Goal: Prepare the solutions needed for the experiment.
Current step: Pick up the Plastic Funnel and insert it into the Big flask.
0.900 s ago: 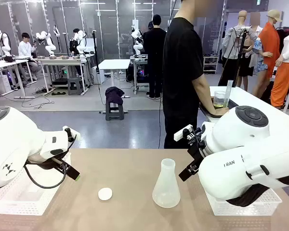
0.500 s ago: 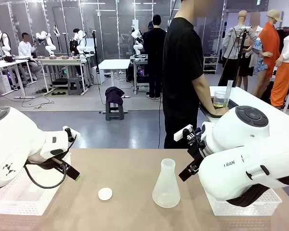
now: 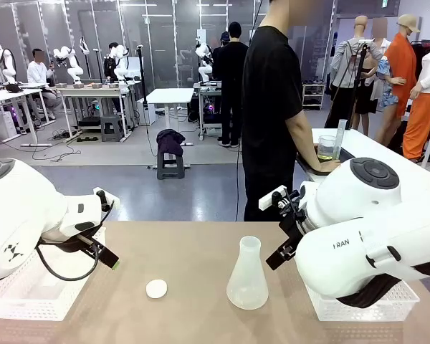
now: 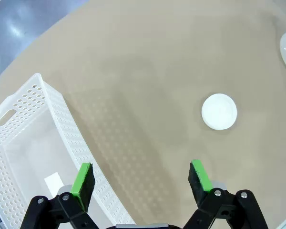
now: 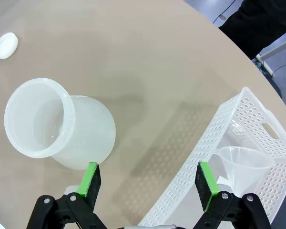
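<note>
The solutions [image 3: 325, 155] show as a little pale yellow liquid in a clear beaker on a farther table at the right, beside the person's hand [image 3: 328, 165]. An empty translucent conical flask [image 3: 247, 276] stands upright mid-table; in the right wrist view the flask [image 5: 62, 126] sits just left of and ahead of my open right gripper [image 5: 148, 179]. A small white round cap [image 3: 156, 289] lies to its left. My left gripper [image 4: 140, 174] hangs open above the table by a basket wall, with the cap [image 4: 219, 111] ahead to the right. Both grippers hold nothing.
A white perforated basket [image 3: 29, 294] sits at the left edge under my left arm, with a small white item [image 4: 52, 181] inside. Another basket [image 5: 248, 124] at the right holds a clear funnel [image 5: 243, 164]. The person stands beyond the far edge, turned toward the other table.
</note>
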{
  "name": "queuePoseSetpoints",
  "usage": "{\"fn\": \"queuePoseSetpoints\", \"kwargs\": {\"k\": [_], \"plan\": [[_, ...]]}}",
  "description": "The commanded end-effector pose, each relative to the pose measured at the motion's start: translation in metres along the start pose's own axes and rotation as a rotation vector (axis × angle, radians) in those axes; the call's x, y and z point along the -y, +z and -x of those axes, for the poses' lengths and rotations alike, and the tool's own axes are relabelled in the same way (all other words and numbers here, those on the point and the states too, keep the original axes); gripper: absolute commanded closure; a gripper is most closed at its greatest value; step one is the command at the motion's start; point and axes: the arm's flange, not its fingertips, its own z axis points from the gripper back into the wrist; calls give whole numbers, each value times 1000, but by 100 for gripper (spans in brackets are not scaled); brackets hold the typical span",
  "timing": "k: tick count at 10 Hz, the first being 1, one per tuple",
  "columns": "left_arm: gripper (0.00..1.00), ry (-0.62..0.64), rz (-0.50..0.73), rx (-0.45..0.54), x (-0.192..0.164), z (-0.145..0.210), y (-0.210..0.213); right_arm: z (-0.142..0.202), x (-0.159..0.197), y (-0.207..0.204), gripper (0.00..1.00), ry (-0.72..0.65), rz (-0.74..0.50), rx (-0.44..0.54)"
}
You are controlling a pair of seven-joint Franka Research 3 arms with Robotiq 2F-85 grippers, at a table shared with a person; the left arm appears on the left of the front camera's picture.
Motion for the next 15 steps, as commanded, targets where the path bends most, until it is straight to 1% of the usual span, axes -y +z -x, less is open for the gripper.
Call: {"fn": "queuePoseSetpoints", "kwargs": {"k": [1,12,13,15], "plan": [[0,0,0,0,0,0,0,0,0,0,0,-2,0,0],[0,0,0,0,0,0,0,0,0,0,0,-2,0,0],[0,15,11,17,0,0,6,0,0,0,0,0,0,0],[0,-2,48,69,1,-2,26,-5,-3,25,0,-18,42,21]]}}
